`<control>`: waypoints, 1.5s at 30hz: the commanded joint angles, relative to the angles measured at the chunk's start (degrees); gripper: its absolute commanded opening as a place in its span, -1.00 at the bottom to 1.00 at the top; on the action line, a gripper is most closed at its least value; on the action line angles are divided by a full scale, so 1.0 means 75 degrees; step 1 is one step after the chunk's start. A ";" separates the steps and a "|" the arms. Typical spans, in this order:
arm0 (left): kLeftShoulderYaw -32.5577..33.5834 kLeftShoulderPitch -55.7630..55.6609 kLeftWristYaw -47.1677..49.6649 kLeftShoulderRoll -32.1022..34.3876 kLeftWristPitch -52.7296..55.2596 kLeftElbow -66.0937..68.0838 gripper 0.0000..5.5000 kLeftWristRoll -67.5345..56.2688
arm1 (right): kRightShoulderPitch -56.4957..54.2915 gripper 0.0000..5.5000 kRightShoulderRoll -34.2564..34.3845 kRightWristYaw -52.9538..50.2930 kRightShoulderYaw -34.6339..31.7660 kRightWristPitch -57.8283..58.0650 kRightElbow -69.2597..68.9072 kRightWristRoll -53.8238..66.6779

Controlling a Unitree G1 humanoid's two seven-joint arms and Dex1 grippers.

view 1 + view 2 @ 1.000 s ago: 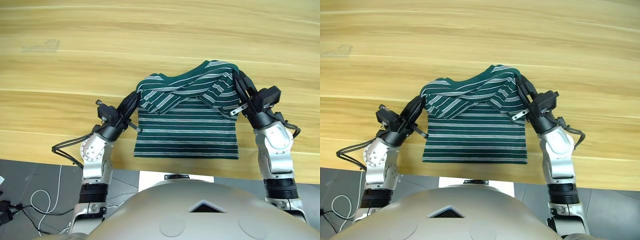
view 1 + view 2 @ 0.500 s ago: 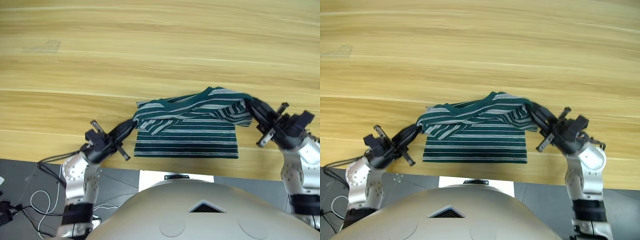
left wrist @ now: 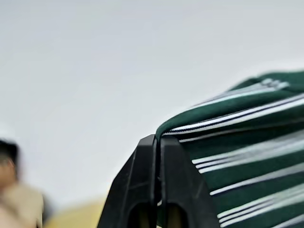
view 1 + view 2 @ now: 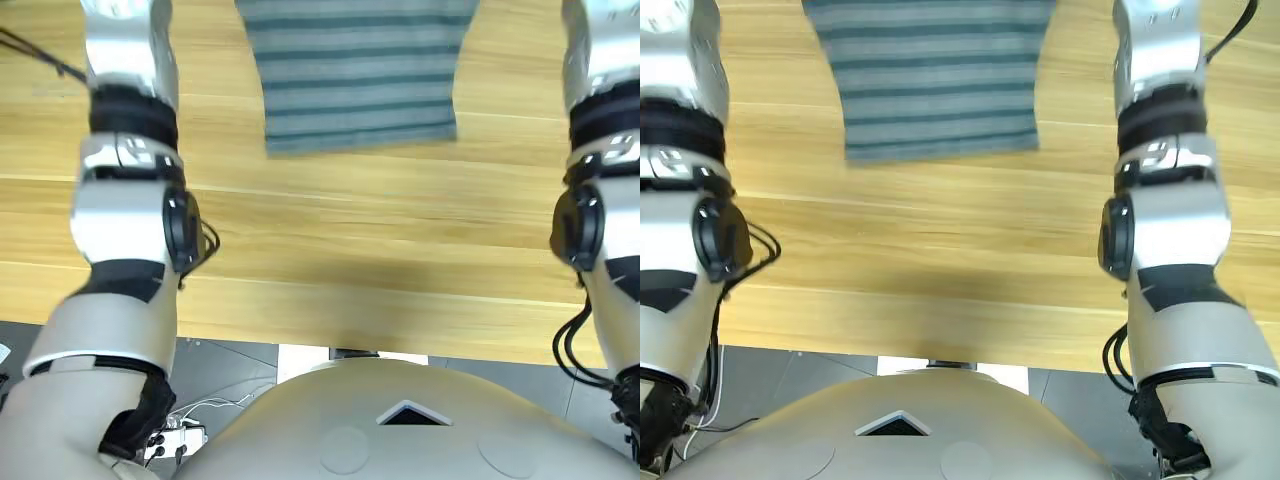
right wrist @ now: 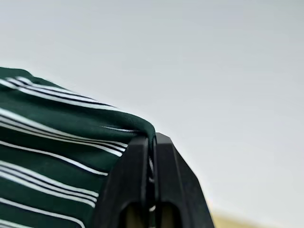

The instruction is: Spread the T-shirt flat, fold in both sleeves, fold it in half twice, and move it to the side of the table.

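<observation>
Looking down on a wide wooden table point(image 4: 350, 270) of pale planks, lying well below both pincers. Hanging above it, a dark green T-shirt point(image 4: 355, 70) with thin pale stripes, spread as one flat sheet between the two pincers and dropping from them, lower hem loose, apart from the tabletop as far as can be told. Flanking the cloth, the left arm point(image 4: 125, 200) and the right arm point(image 4: 1160, 200), silver and black, both stretched up. Seen close from the left wrist, the left pincer point(image 3: 157, 147): two black fingers pressed tight together, nipping a folded edge of the striped cloth, the rest of the fabric falling away just beside the fingertips. Seen close from the right wrist, the right pincer point(image 5: 153, 145): black fingers likewise closed hard on a top edge of the T-shirt, cloth draped over the tips and running off to one side. Plain pale background behind each pincer.
</observation>
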 commanded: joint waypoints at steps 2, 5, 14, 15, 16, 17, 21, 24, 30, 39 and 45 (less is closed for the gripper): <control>0.0271 0.2216 -0.3009 0.0357 -0.1236 -0.1704 -1.00 -0.1273 | 0.2258 -0.99 -0.0490 0.2621 0.0038 -0.1579 -0.1688 0.0857; -0.0467 0.6326 -0.3753 0.0889 -0.1452 -0.2856 -1.00 -0.0493 | 0.6601 -0.99 -0.1285 0.4436 0.0822 -0.1279 -0.3978 0.1574; -0.1212 1.1827 -0.3687 0.1649 -0.1994 -0.5333 -1.00 0.1313 | 1.0809 -0.99 -0.2402 0.5859 0.0655 -0.0781 -0.5162 0.1443; -0.1213 1.1848 -0.3689 0.1705 -0.1940 -0.5361 -1.00 0.1308 | 1.0909 -0.99 -0.2487 0.5991 0.0661 -0.0857 -0.5064 0.1302; -0.1213 1.1891 -0.3665 0.1749 -0.1869 -0.5438 -1.00 0.1324 | 1.1024 -0.99 -0.2542 0.6085 0.0650 -0.0883 -0.5077 0.1220; -0.1218 1.1928 -0.3664 0.1807 -0.1800 -0.5557 -1.00 0.1292 | 1.1165 -0.99 -0.2603 0.6183 0.0619 -0.0930 -0.5111 0.1175; -0.1243 1.2181 -0.3627 0.1970 -0.1665 -0.5978 -1.00 0.1197 | 1.1641 -0.99 -0.2973 0.6704 0.0462 -0.1268 -0.5370 0.1200; -0.1294 1.2652 -0.3702 0.2056 -0.1790 -0.6274 -1.00 0.1072 | 1.1836 -0.99 -0.3186 0.7035 0.0302 -0.1497 -0.5588 0.1341; -0.1318 1.3591 -0.3688 0.1988 -0.2225 -0.6781 -0.89 0.0591 | 1.3000 -0.89 -0.3443 0.7972 0.0511 -0.2131 -0.6926 0.1802; -0.1156 1.4067 -0.4153 0.1768 -0.2485 -0.6829 -0.35 -0.1299 | 1.3026 -0.28 -0.3465 0.8385 0.0279 -0.1973 -0.6972 0.2037; -0.0542 1.4115 -0.5048 0.1624 -0.2247 -0.6373 -0.03 -0.3033 | 1.2953 0.09 -0.3441 0.8773 -0.0474 -0.1719 -0.6486 0.3195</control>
